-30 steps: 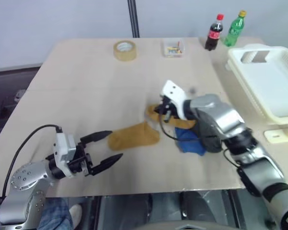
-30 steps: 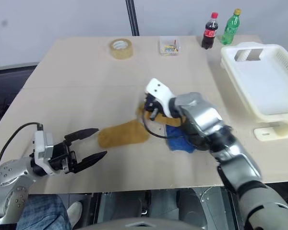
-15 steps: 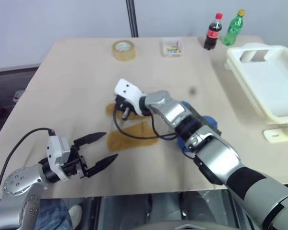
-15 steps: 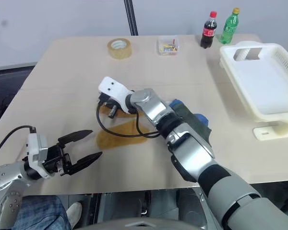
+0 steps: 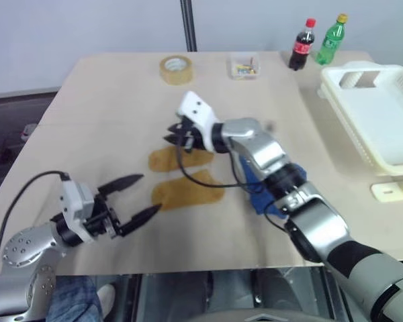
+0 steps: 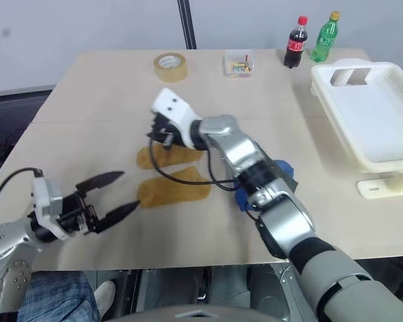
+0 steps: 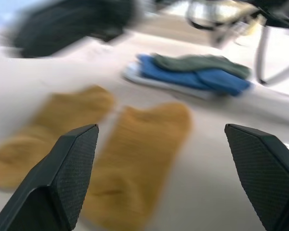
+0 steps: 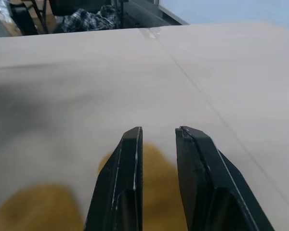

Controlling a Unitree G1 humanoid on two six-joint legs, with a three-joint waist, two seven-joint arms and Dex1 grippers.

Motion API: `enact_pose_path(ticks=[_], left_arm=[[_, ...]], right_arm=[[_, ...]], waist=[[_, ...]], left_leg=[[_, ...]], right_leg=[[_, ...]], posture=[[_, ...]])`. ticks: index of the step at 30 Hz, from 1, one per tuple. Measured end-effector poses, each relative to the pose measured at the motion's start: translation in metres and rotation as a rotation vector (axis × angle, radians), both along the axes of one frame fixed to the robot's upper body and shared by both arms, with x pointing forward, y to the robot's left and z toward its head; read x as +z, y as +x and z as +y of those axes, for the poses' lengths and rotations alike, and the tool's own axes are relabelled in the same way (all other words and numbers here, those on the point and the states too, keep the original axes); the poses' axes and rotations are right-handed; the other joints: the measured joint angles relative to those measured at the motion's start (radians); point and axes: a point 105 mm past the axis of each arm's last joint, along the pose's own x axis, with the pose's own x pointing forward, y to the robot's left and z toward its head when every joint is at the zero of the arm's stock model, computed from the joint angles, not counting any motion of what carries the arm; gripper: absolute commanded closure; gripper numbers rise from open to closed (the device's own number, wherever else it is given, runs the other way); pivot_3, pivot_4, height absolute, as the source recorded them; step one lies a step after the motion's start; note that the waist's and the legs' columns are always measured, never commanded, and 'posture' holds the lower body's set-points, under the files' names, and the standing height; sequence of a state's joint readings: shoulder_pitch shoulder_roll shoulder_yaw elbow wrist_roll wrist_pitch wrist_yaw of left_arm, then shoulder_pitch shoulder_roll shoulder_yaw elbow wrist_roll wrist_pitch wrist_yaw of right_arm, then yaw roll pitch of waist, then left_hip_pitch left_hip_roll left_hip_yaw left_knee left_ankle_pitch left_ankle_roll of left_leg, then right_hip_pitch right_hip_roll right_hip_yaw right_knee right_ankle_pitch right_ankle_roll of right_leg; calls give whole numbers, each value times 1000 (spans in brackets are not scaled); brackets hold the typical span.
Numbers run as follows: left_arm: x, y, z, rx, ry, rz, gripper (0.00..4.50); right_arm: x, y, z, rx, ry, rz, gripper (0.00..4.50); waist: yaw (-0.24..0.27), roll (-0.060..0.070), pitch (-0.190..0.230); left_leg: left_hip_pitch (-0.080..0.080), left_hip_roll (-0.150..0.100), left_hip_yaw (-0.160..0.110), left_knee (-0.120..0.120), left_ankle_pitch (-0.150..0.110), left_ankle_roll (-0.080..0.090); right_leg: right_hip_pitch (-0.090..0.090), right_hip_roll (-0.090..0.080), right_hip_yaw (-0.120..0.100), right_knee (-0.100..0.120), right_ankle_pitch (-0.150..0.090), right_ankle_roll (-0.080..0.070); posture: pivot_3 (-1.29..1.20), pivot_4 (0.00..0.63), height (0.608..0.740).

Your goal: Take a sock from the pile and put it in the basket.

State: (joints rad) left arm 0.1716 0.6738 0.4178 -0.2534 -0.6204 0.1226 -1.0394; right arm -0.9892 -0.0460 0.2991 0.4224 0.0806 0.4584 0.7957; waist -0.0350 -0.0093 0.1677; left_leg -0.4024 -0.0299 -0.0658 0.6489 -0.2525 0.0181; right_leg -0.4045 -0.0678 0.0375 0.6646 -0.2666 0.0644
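Beige counter [image 5: 107,114] is seen under the right pincer [image 5: 174,135], slightly parted and empty above two mustard socks [image 5: 187,191], the pile [image 5: 272,194] behind it, the basket [image 5: 376,114] far off, so a badly aimed closing risks nothing being gripped.

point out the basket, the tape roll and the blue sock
basket [image 5: 389,157], left eye view, near rim
tape roll [image 5: 176,69], left eye view, outer band
blue sock [image 7: 192,78], left wrist view, middle of the blue fabric
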Motion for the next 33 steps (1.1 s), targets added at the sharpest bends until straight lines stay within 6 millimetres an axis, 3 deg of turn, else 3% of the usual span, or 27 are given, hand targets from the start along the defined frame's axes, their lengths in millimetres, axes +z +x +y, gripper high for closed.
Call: enact_pose_path(ticks=[2, 6, 9, 15, 22, 28, 30, 31, 32, 33], left_arm=[[2, 19, 9, 67, -2, -1, 0], [-4, 50, 15, 145, 6, 39, 0], [-14, 73, 19, 201, 24, 98, 0], [-28, 94, 25, 272, 68, 183, 0], [-46, 98, 35, 324, 133, 262, 0], [-47, 100, 32, 325, 119, 309, 0], [-46, 99, 31, 327, 104, 342, 976], [-46, 99, 30, 327, 100, 348, 1172], [-46, 98, 28, 326, 85, 372, 1856], [-47, 98, 28, 324, 80, 381, 2131]], right_arm=[[-16, 6, -31, -79, -44, 37, 3402], [-36, 14, -65, -192, -89, 85, 3402], [-50, 16, -79, -259, -111, 125, 3402], [-52, 15, -74, -296, -92, 133, 3402], [-46, 15, -67, -309, -45, 137, 3402], [-44, 13, -65, -307, -38, 131, 3402], [-45, 13, -65, -307, -43, 131, 3318], [-46, 13, -65, -306, -45, 130, 3318], [-46, 13, -64, -303, -48, 125, 3318], [-46, 13, -64, -301, -49, 122, 3318]], waist=[[-3, 0, 0], [-9, 0, 0], [-20, 0, 0], [-29, 0, 0], [-30, 0, 0], [-26, -1, 0], [-26, 0, 0], [-26, 0, -1], [-26, 0, -1], [-26, -1, -1]], left_leg=[[1, 0, 0, 0, 0, 0], [1, 0, 1, 0, 0, 0], [0, 1, 4, 0, 1, -1], [0, 1, 6, 1, 1, -1], [-2, 0, 6, 1, 2, -3], [-2, 0, 6, 1, 2, -3], [-2, 0, 6, 1, 2, -3], [-2, 0, 6, 1, 2, -3], [-2, 0, 6, 2, 2, -3], [-2, 0, 6, 2, 2, -3]], right_leg=[[0, 1, 0, 1, 0, 0], [-1, 3, 2, 3, 0, 0], [-3, 3, 4, 5, 0, 0], [-5, 2, 4, 8, 0, 0], [-7, 1, 4, 8, 0, 0], [-7, 1, 4, 9, 0, 0], [-7, 1, 4, 9, 0, 0], [-7, 1, 4, 9, 0, 0], [-7, 1, 4, 9, 0, 0], [-7, 1, 3, 9, 0, 0]], posture=[[0, 150, 738], [0, 150, 738], [0, 150, 738], [0, 150, 738], [0, 150, 738], [0, 150, 738], [0, 150, 738], [0, 150, 738], [0, 150, 738], [0, 150, 738]])
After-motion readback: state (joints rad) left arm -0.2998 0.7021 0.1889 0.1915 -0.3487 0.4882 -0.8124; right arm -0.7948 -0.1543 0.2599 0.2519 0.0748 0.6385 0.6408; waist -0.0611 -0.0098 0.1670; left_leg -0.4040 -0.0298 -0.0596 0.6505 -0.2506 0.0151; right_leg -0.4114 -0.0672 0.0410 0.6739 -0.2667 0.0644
